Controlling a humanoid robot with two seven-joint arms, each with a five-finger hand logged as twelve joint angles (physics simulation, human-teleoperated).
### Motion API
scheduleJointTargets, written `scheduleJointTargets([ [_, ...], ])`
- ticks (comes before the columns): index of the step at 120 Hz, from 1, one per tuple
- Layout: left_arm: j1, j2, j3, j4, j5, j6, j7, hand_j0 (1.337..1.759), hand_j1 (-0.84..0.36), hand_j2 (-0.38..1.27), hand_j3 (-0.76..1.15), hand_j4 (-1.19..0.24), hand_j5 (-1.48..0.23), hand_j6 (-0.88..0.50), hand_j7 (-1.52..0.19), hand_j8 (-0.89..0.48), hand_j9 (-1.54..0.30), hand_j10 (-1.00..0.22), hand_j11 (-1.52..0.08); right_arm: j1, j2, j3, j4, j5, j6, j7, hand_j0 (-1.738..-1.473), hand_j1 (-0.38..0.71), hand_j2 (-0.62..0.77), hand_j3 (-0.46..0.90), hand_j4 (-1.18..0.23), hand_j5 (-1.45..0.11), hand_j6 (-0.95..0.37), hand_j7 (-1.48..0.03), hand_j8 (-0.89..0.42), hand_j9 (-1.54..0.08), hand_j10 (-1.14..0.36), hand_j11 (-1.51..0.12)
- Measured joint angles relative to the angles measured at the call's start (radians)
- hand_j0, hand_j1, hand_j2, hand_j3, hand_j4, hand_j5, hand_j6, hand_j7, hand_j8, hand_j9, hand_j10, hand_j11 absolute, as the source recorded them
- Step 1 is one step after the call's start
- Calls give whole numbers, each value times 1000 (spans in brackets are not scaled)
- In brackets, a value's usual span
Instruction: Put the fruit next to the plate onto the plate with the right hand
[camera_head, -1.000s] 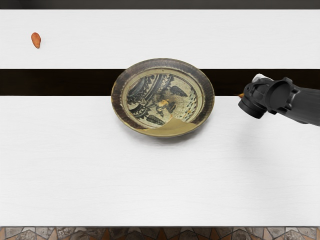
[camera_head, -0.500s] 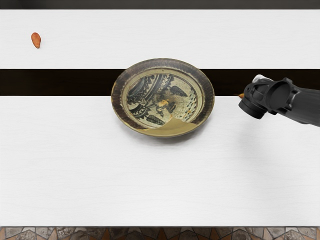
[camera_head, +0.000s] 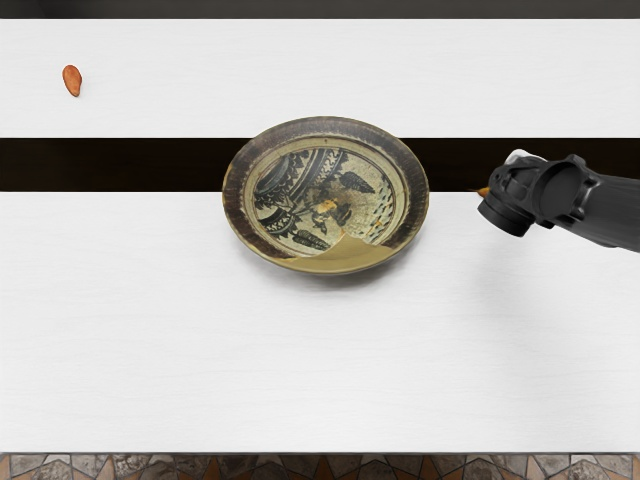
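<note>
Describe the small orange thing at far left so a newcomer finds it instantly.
The round patterned plate sits mid-table across a dark gap between two white surfaces. On the far surface, near its left end, lies a small orange-brown teardrop piece, alone. Unlike the orange sliver beside the right hand, it is far from the plate and fully exposed.

Patterned brown plate (camera_head: 325, 195) spanning the dark gap in the white worktop (camera_head: 300, 340), right hand (camera_head: 515, 190) near its right rim, orange sliver (camera_head: 483, 190) showing at the hand's edge, small orange piece (camera_head: 71, 80) far rear left.
</note>
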Motion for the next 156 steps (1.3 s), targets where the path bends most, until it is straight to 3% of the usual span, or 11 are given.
scheduleJointTargets([
  [121,-2,0,0,0,0,0,0,1658,349,0,0,-1,0,-1,0,-1,0,0,0,20,0,1,8,0,32,0,-1656,273,254,0,-646,-854,-545,-846,-485,-856,-603,-865],
  [156,-9,0,0,0,0,0,0,1658,349,0,0,-1,0,-1,0,-1,0,0,0,42,0,1,13,11,42,0,-1657,284,266,0,-658,-877,-532,-865,-466,-866,-587,-878],
])
